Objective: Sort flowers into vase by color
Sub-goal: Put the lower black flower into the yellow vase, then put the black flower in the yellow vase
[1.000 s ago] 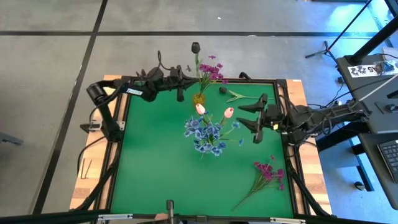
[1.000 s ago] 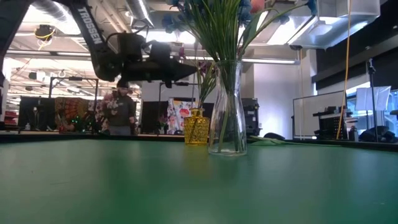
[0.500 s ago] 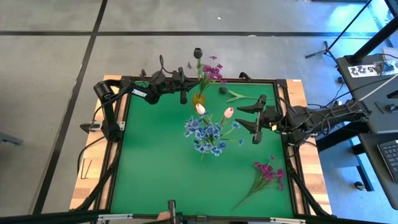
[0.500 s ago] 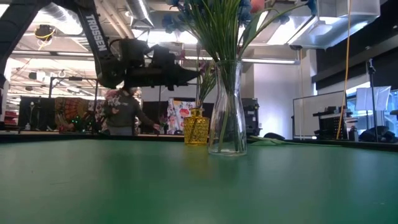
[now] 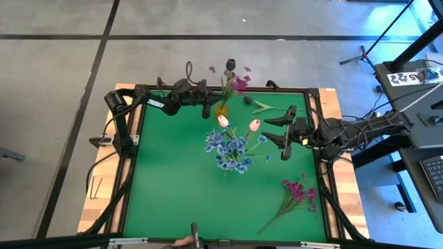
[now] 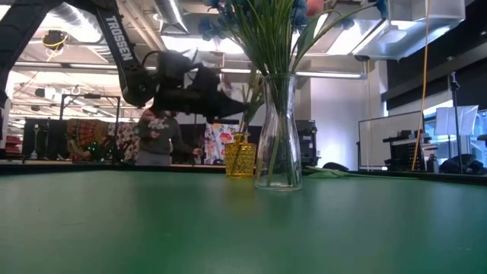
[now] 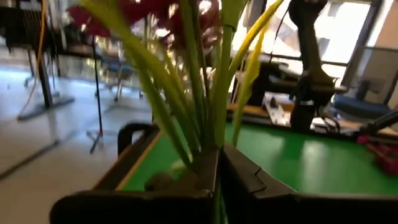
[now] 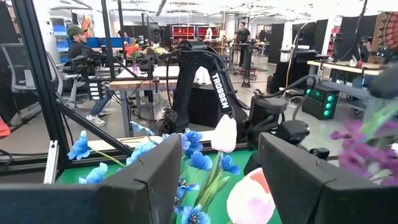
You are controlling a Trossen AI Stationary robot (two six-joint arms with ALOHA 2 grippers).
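1. Left wrist view shows the left gripper (image 7: 217,168) with its fingers pressed together on a green stem, holding the dark tulip (image 5: 230,65); leaves and magenta blossoms crowd just ahead of the fingertips.

2. From above, that gripper (image 5: 208,107) sits at the table's far edge, right beside the small yellow vase (image 5: 221,109). Over the last second the arm has slid toward the vase, and the dark bud has swung from left of the magenta spray (image 5: 239,79) to a spot above it. The low view shows the wrist still nearly level but a little lower than before.

3. I read this as the stem being angled into the yellow vase's mouth. Whether its end has entered cannot be seen. If it goes in, the dark tulip joins the magenta flowers already standing there.

4. The right gripper (image 5: 282,134) hangs at the table's right side with fingers spread wide, empty, unchanged through the last second. Its wrist camera looks past the pink-white tulips (image 8: 249,196) and blue blossoms (image 8: 193,155).

5. The clear glass vase (image 6: 278,129) stands mid-table with the blue sprays (image 5: 230,151) and both pale tulips (image 5: 223,121).

6. Left to sort: a magenta bunch (image 5: 299,191) lying near the right front corner, and another dark tulip (image 5: 249,101) lying flat near the far edge.

7. A person (image 6: 157,137) stands in the room beyond the table.
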